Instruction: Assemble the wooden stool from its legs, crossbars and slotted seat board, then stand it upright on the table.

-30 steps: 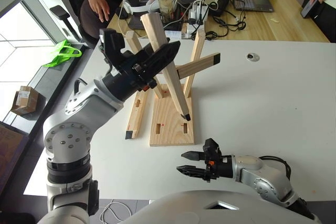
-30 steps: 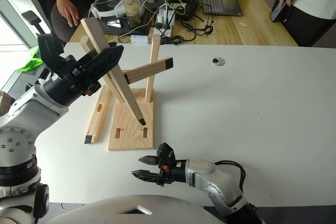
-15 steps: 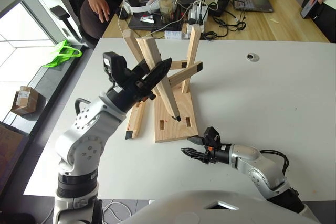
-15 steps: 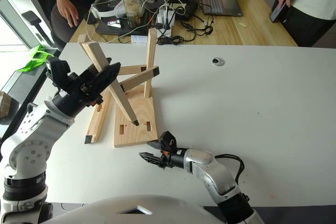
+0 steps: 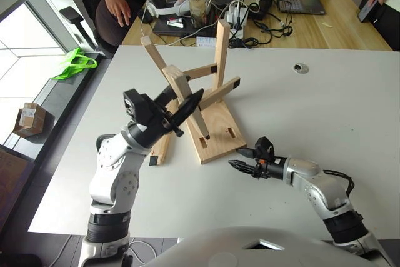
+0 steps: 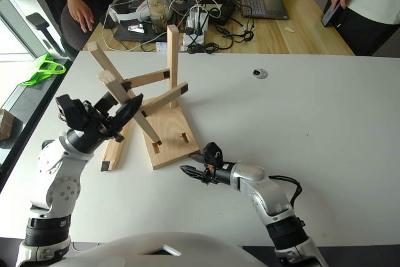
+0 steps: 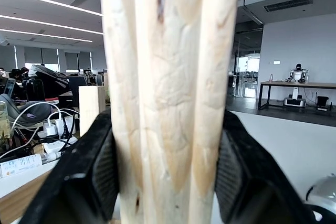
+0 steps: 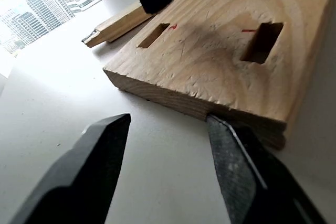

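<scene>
Clenching a slanted stool leg [image 5: 199, 123] in the fingers [image 7: 84, 182] of the left gripper [image 5: 181, 101], black-capped tip down near a slot of the seat board [image 5: 217, 117]. Lying flat on the white table [image 5: 312, 110] with an upright leg [image 5: 220, 51] in it and a loose leg [image 5: 161, 145] beside. Holding the right gripper [image 5: 236, 157] released, fingers spread at the board's near edge.

head pair: high, forward-down, sharing whole surface [image 5: 325, 92] | left wrist: hard against held leg [image 7: 168, 103], facing room | right wrist: low, close to seat board [image 8: 210, 51] edge
</scene>
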